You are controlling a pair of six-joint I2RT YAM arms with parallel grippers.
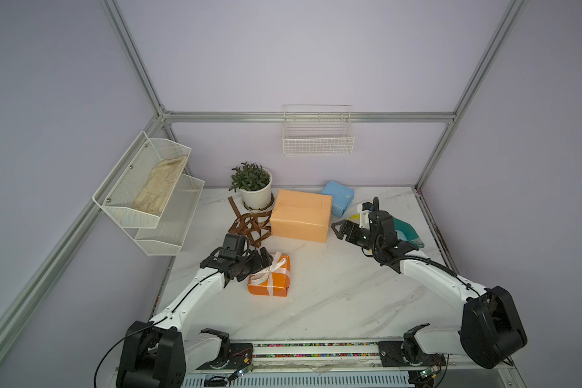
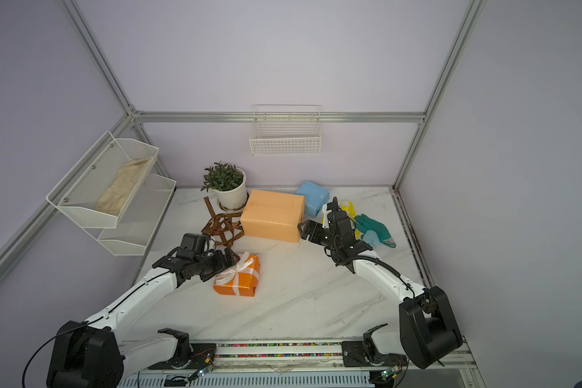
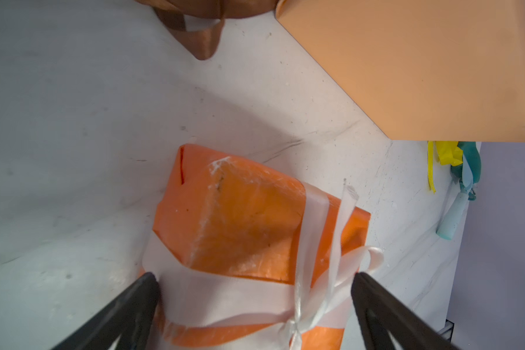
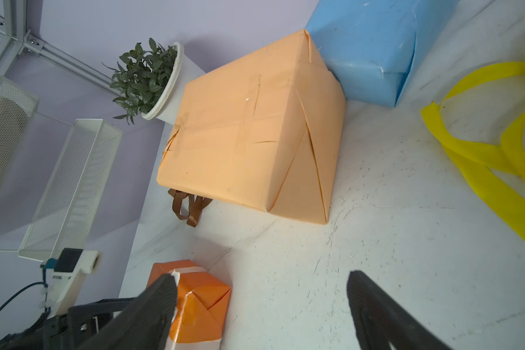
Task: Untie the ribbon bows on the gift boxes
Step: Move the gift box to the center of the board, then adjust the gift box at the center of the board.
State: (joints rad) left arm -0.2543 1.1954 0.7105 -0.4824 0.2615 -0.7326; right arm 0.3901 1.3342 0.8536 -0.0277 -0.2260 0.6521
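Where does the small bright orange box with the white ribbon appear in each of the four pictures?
Both top views: the bright orange box sits left of centre, in the lower half.
Left wrist view: lower centre of the picture.
Right wrist view: at the bottom edge, left of centre.
Shared landmark: the large peach box, visible in all four.

Boxes (image 1: pixel 299 215) (image 1: pixel 273 284) (image 1: pixel 338 196) x3, ribbons (image 1: pixel 249 228) (image 1: pixel 276 267) (image 2: pixel 346 205) x3, pot (image 1: pixel 257 196) x1, glove (image 2: pixel 372 224) x1 (prob.), racks (image 1: pixel 142 201) (image 1: pixel 318 142) x2.
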